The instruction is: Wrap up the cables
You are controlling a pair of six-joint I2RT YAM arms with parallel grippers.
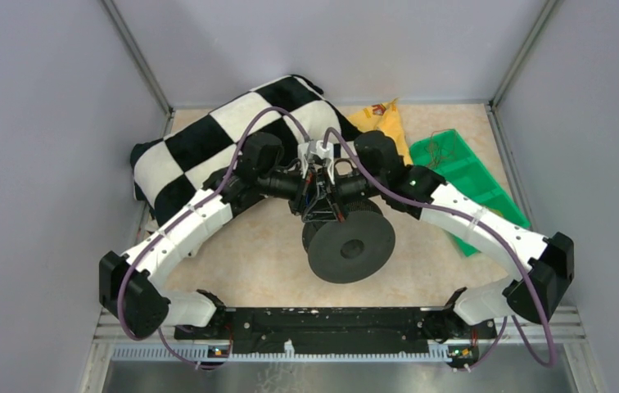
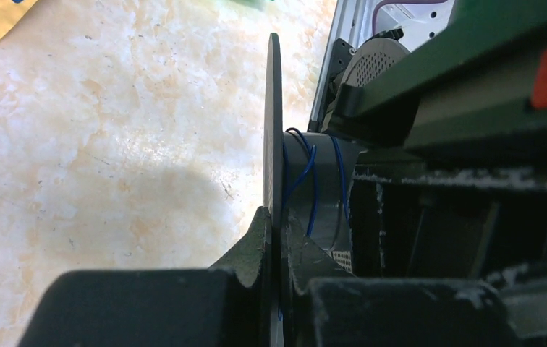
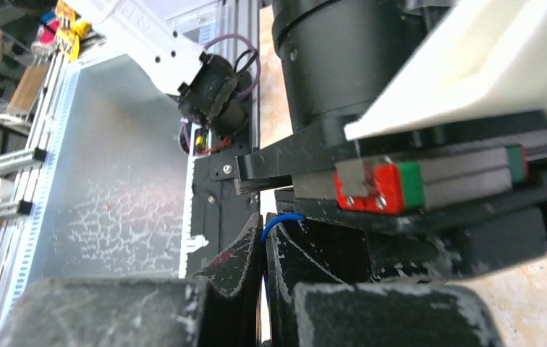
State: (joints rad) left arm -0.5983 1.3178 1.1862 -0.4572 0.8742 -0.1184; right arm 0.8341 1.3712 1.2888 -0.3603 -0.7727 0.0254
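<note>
Had left claw (image 2: 275, 225) pinched narrow on the thin flange of the dark grey spool (image 2: 273, 108), seen edge-on between the fingers. Had right claw (image 3: 262, 233) shut tight, with a hair-fine blue cable (image 3: 283, 217) coming out from between its tips and curling to the right. Saw a few loose blue turns of cable round the spool's hub, just behind the gripped flange, in the left wrist view. Found the spool near the middle of the marbled tabletop (image 1: 249, 262), one broad face turned toward the arm bases, both arms meeting just above it. Noted beyond it a checkered cloth (image 1: 208, 139) at far left, a yellow packet (image 1: 384, 123) and a green tray (image 1: 462, 172) at far right.
</note>
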